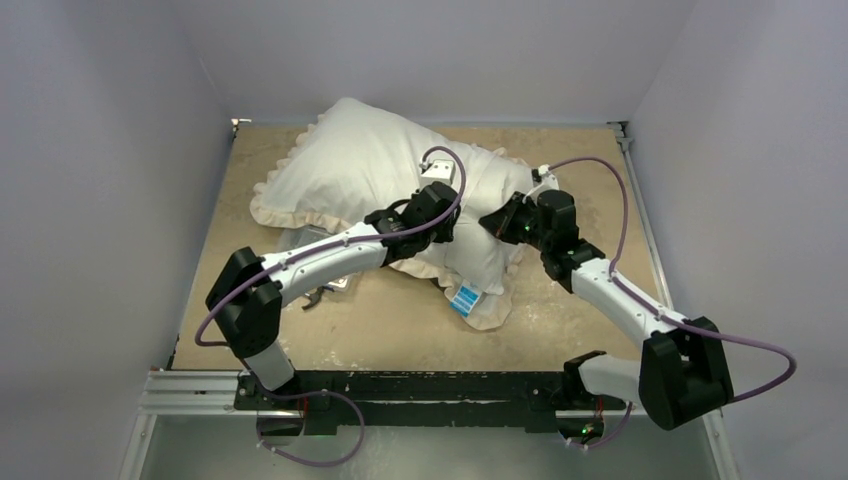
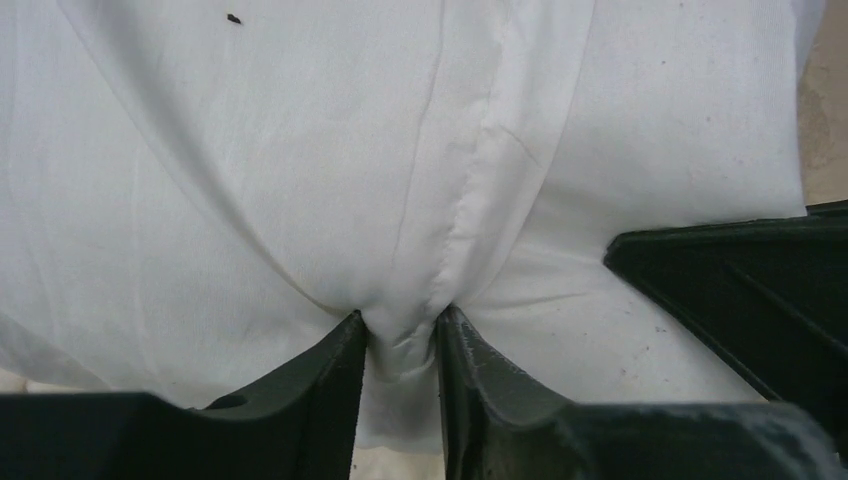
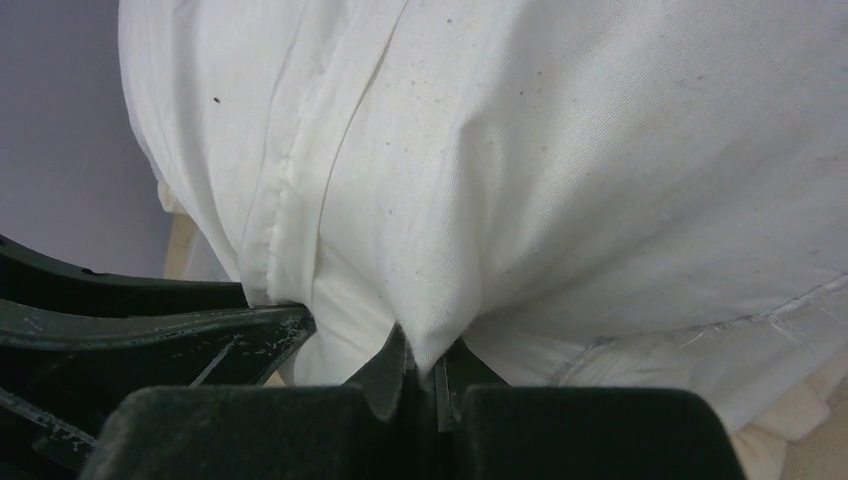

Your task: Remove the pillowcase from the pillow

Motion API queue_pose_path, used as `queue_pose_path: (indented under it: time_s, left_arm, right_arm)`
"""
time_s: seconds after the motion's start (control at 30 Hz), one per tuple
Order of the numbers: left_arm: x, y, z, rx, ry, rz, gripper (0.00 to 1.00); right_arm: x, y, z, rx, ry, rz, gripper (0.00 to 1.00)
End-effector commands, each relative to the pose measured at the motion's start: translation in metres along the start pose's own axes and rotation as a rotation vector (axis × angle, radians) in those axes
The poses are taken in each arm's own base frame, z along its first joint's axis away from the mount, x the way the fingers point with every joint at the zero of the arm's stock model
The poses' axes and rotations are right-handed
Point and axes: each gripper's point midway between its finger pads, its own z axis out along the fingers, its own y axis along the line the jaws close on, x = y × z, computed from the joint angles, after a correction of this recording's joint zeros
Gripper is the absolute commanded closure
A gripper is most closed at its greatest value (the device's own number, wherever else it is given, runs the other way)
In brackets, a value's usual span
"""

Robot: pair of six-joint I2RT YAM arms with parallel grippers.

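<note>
Top view: my left arm (image 1: pixel 320 250) covers its own tips. The print on the tag (image 1: pixel 466 299) is too small to read. A dark object (image 1: pixel 322 294) lies half under my left arm; I cannot identify it.

Left wrist view: the pillow (image 2: pixel 300 150) is cut off at the top and left edges. The fold in my left pincer (image 2: pixel 400 325) hides where the jaws meet.

Right wrist view: the pillowcase (image 3: pixel 600 150) is cut off at the top and right edges. The tips of my right pincer (image 3: pixel 422 355) are buried in it.

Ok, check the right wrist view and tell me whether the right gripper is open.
No, the right gripper has its fingers pinched shut on a fold of the white pillowcase.
</note>
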Motion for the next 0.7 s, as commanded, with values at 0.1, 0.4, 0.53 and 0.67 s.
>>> queue_pose_path:
  time_s: [0.1,0.4,0.53,0.67]
  left_arm:
    - [-0.008,0.027,-0.008,-0.095,-0.061,0.025,0.9]
    - [-0.012,0.118,-0.015,-0.285,-0.059,-0.033,1.0]
    - [-0.016,0.162,-0.02,-0.367,-0.062,-0.071,1.0]
    - [-0.012,0.196,-0.022,-0.46,-0.043,-0.069,1.0]
  right_arm:
    - [-0.036,0.017,-0.016,0.024,-0.112,-0.004,1.0]
    - [-0.091,0.035,-0.065,0.098,-0.294,0.072,1.0]
    - [-0.106,0.04,-0.084,0.125,-0.343,0.088,1.0]
    - [-0.106,0.04,-0.098,0.148,-0.345,0.102,1.0]
